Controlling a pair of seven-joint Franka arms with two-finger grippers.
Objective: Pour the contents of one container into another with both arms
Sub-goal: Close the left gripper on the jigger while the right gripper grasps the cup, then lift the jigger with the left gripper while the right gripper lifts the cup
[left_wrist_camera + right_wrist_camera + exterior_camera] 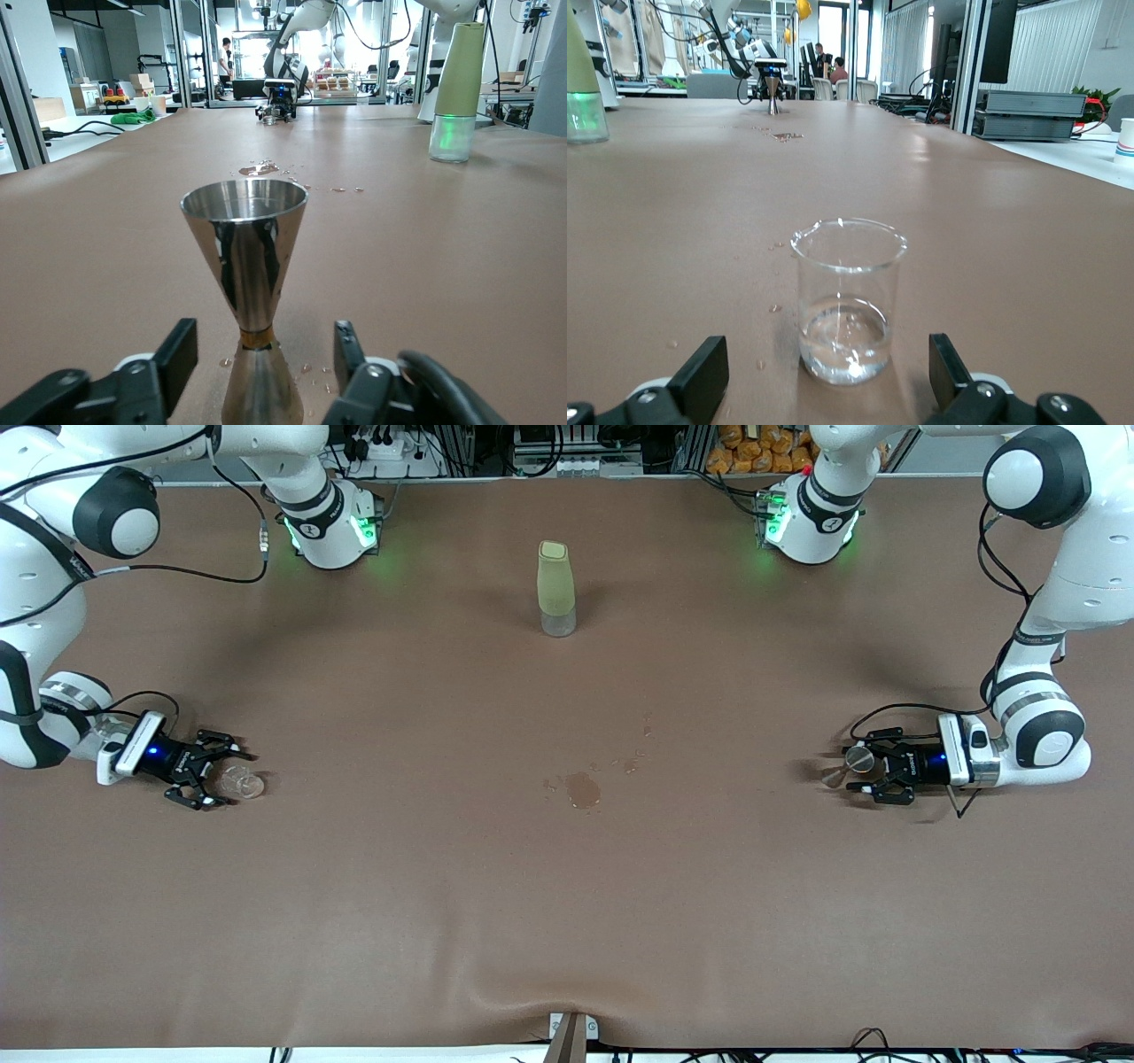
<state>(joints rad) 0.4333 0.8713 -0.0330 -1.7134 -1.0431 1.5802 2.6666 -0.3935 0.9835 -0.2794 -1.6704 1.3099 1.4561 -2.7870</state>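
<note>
Left tool (257,376) spread around jigger (245,266), right tool (824,385) spread around beaker (848,301)

I see a brown-covered desk (443,921) in a bright lab; near it, glass partitions (190,53), window blinds (1063,44) and a grey cabinet (1032,115).

The jigger's (245,292) base runs off the left wrist view's edge — so do the left gripper's (261,372) fingers.
</note>
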